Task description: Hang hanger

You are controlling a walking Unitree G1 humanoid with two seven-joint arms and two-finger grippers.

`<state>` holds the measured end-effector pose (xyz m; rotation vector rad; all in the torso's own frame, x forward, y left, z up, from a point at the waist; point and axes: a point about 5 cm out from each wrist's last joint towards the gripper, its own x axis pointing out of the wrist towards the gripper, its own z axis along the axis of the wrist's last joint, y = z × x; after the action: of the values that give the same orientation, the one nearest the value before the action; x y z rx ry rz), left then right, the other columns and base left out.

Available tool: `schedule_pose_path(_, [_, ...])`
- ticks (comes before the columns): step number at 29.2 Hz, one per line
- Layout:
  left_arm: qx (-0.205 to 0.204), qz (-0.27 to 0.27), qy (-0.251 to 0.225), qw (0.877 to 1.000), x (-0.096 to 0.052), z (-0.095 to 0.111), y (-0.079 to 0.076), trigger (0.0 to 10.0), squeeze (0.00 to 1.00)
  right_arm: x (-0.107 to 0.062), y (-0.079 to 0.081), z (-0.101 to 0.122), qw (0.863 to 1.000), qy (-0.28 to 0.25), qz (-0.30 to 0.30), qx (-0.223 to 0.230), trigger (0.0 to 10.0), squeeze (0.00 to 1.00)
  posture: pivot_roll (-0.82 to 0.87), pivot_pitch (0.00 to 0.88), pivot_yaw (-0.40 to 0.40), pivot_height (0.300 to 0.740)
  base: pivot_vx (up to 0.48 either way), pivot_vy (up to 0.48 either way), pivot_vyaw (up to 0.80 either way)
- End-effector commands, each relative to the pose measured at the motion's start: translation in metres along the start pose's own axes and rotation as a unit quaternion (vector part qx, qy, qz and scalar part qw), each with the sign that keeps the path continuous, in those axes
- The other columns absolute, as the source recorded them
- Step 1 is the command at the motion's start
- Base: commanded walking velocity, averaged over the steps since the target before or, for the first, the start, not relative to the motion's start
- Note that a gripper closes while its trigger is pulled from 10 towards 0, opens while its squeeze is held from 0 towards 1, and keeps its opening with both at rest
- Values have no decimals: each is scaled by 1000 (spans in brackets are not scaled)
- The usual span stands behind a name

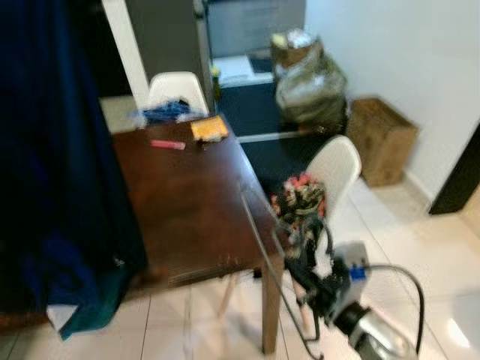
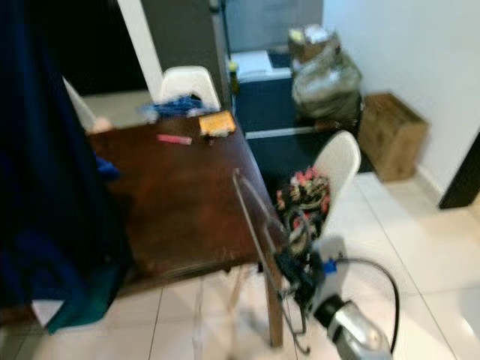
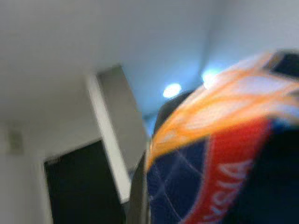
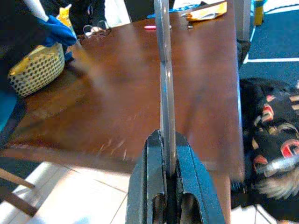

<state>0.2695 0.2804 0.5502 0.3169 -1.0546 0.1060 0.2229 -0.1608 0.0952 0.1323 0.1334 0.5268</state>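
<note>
Right wrist view: our right pincer point(image 4: 169, 154) is closed on the thin hanger point(image 4: 164, 70) above the bench point(image 4: 140, 79); walking may knock it there. Left pincer state, we cannot tell.

I had the right arm point(image 1: 375, 334) low and bent forward, its right gripper point(image 4: 169, 173) clamped tight; the left gripper's state I couldn't tell.
</note>
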Motion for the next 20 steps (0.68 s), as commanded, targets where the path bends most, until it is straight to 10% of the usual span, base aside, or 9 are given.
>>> schedule_pose_path(1, [11, 5, 25, 1000, -3, -11, 7, 10000, 0, 1, 5, -1, 1000, -5, 4, 6, 10000, 0, -65, 0, 103, 740, 480, 0, 0])
schedule_pose_path(7, [-123, -159, 113, 973, -37, -70, -61, 10000, 0, -2, 4, 0, 1000, -6, -1, 3, 10000, 0, -76, 0, 100, 740, 207, 0, 0])
schedule_pose_path(8, [-177, -255, 170, 935, -79, -99, -100, 10000, 0, -3, 4, 0, 1000, -4, -2, 3, 10000, 0, -75, 0, 97, 740, 0, 0, 0])
schedule_pose_path(9, [-177, -255, 170, 935, -79, -99, -100, 10000, 0, -3, 4, 0, 1000, -4, -2, 3, 10000, 0, -75, 0, 97, 740, 0, 0, 0])
schedule_pose_path(10, [-226, -315, 228, 893, -122, -120, -128, 10000, 0, -4, 4, 1, 1000, -3, -2, 4, 10000, 0, -76, 0, 94, 740, 0, 0, 0])
schedule_pose_path(14, [-274, -363, 346, 821, -199, -150, -160, 10000, 0, -6, 5, 1, 1000, -2, -1, 7, 10000, 0, -70, 0, 90, 740, 0, 0, 0])
schedule_pose_path(15, [-274, -363, 346, 821, -199, -150, -160, 10000, 0, -6, 5, 1, 1000, -2, -1, 7, 10000, 0, -70, 0, 90, 740, 0, 0, 0])
schedule_pose_path(17, [-240, -370, 448, 777, -271, -173, -171, 10000, 0, -6, 6, 1, 1000, -2, 2, 11, 10000, 0, -67, 0, 88, 740, 0, 0, 0])
schedule_pose_path(20, [-226, -362, 482, 766, -293, -178, -171, 10000, 0, -6, 6, 2, 1000, -2, 4, 13, 10000, 0, -57, 0, 85, 740, 0, 0, 0])
